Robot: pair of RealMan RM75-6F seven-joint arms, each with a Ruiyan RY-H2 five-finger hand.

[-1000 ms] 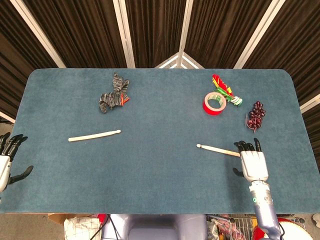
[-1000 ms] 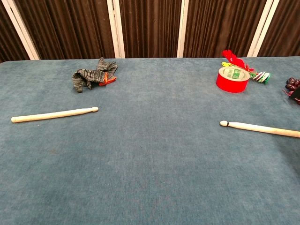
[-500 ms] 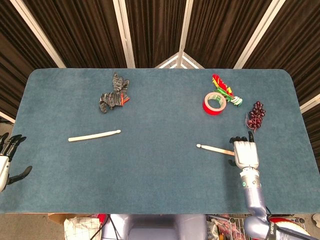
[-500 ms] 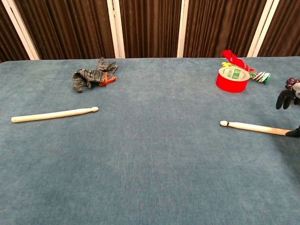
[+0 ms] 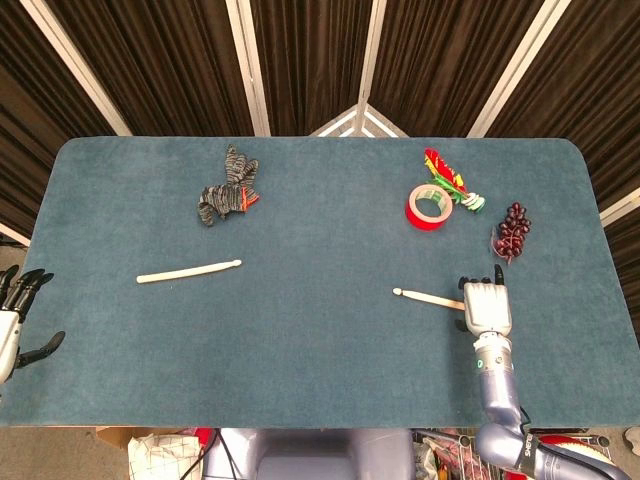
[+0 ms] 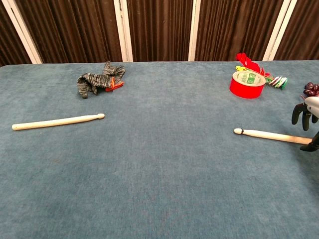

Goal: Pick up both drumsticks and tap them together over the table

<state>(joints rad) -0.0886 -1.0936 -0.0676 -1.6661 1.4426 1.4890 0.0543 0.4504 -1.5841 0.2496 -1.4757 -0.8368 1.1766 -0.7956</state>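
A rectangular worktop [image 5: 330,350] covered in blue-grey felt carries everything. A pale wooden drumstick [image 5: 428,297] lies flat with its butt end under the right hand [image 5: 485,307], its tip pointing away towards the robot's left. Beyond that hand sits a dark red bunch of grapes [image 5: 512,231], and further out, slightly to its left, a red roll of tape [image 5: 429,206] touches a red, yellow and green feathered shuttlecock. A second pale wooden drumstick [image 5: 188,271] lies well apart, nearer the left hand [image 5: 12,322], which hangs off the worktop's edge. A crumpled grey striped glove [image 5: 227,189] rests beyond it.
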